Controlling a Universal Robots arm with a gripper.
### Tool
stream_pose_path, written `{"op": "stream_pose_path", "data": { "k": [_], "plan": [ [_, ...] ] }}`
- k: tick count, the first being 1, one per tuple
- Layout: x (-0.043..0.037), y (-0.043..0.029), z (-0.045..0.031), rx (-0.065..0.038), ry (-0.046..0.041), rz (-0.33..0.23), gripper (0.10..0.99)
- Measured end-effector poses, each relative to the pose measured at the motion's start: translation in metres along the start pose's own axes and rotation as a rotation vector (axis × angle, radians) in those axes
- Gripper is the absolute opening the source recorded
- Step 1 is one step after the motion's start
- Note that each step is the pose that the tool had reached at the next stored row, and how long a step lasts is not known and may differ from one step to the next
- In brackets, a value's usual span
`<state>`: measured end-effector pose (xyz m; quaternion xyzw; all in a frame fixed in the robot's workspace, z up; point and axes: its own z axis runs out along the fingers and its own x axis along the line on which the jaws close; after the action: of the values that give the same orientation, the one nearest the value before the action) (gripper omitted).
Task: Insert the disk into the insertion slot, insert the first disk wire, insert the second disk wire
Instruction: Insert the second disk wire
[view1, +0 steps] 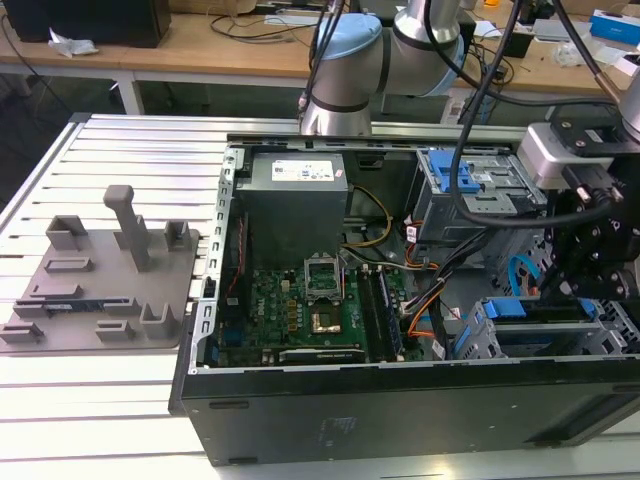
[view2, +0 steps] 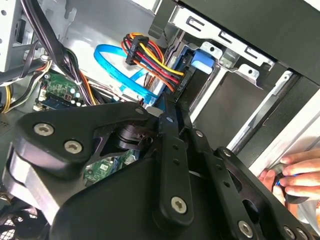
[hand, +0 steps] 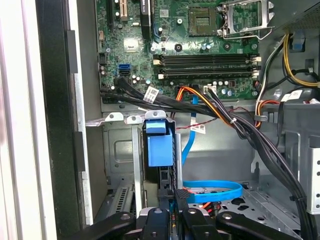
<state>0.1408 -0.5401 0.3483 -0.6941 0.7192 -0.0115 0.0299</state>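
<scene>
The gripper (hand: 175, 212) hangs inside the open computer case (view1: 400, 420), its jaws closed thin on what looks like a black plug at the rear edge of the disk (hand: 159, 145). The disk, in its blue carrier, sits in the insertion slot (hand: 120, 160) just below the motherboard (hand: 200, 55) in the first wrist view. A looped blue cable (hand: 215, 192) lies beside the gripper. In the second wrist view, a person's hand (view2: 295, 175) rests at the case's edge.
</scene>
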Motion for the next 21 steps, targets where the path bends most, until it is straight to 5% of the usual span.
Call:
{"op": "stream_pose_path", "data": {
  "k": [20,21],
  "plan": [
    [0.0003,0.0005,0.0132,0.000,0.0052,-0.001,0.176],
    [0.0004,0.0005,0.0132,0.000,0.0051,-0.001,0.239]
  ]
}}
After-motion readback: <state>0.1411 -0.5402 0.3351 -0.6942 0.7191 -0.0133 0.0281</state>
